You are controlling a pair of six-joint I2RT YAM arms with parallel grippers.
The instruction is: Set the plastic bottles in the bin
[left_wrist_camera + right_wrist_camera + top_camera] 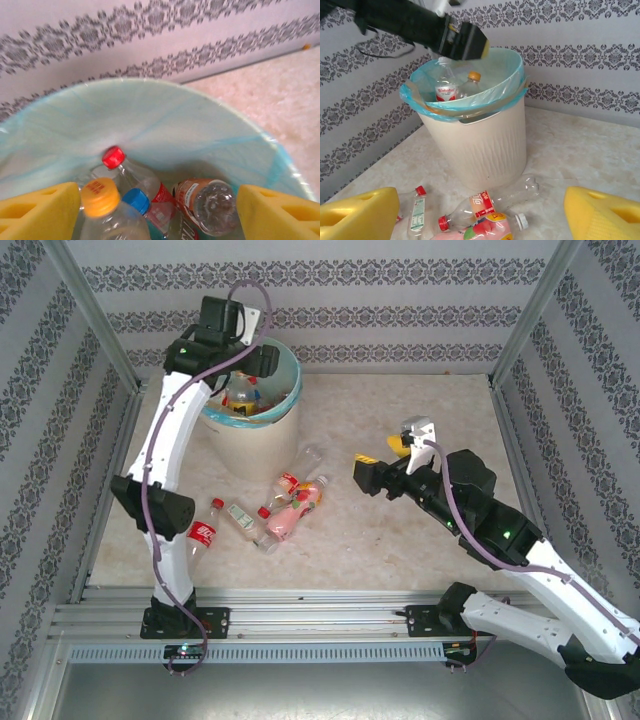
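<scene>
Top external view: the left gripper (250,362) hangs over the mouth of the bin (250,445), which stands at the far left of the table (400,530). How far its jaws are open cannot be told here. Several plastic bottles (290,505) lie loose on the table just in front of the bin. The right gripper (387,455) is near the table's middle, apart from the bottles, with nothing in its jaws.

Left wrist view: the left gripper (160,212) is wide open, its yellow pads (40,212) at opposite edges of the view, holding and touching nothing. Below it, bottles with red, orange and blue caps lie inside the blue-green liner (150,115).

Right wrist view: the right gripper (480,215) is wide open and empty, its yellow pads (355,215) clear of the loose bottles lying at the foot of the bin. Two bottles stand up above the rim.
</scene>
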